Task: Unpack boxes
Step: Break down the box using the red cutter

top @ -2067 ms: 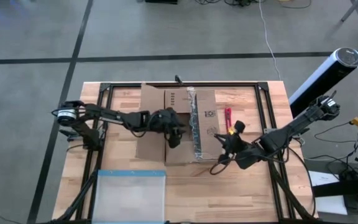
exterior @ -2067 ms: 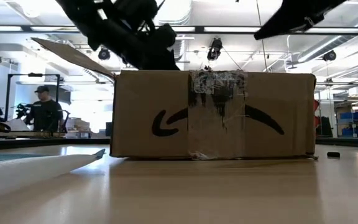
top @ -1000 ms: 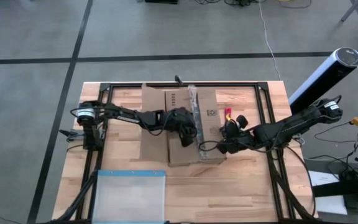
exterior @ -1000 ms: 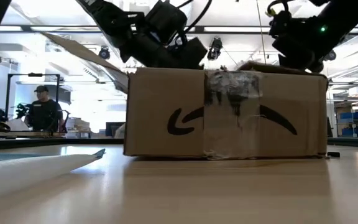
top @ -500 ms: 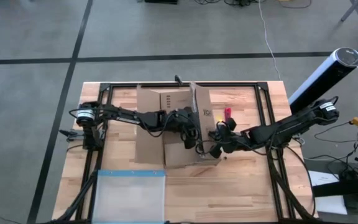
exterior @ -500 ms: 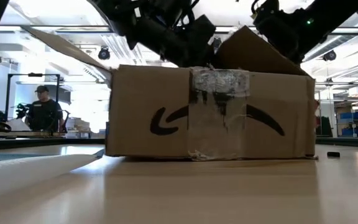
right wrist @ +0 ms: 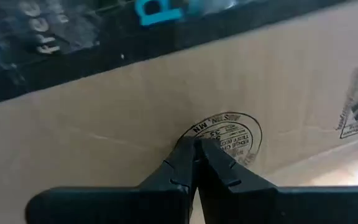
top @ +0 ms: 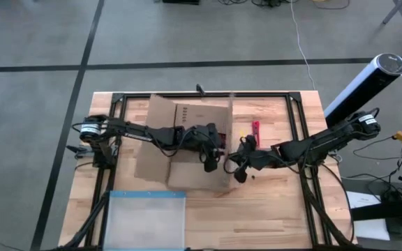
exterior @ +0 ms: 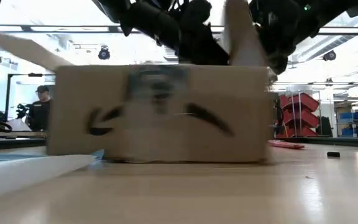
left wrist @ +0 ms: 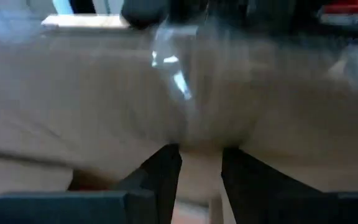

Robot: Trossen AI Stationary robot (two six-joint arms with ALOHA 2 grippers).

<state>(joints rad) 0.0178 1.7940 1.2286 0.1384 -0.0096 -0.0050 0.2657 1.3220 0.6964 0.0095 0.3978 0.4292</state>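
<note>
Matt cardboard box (top: 187, 150), wood table (top: 271, 209).

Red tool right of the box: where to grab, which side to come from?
Grip the red tool mid-length from straight above, fingers across its narrow width: it lies flat on the table, long and thin, apart from the box. The right gripper is nearer, so likely that one.

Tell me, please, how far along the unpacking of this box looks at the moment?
Early stage. Done: the box's left flap lies folded outward. In hand: the right flap stands about upright, with the right gripper closed against its printed side, while the left gripper reaches into the open top. Left: nothing from inside has been lifted out yet; only the red tool and clear pouch lie on the table.
</note>
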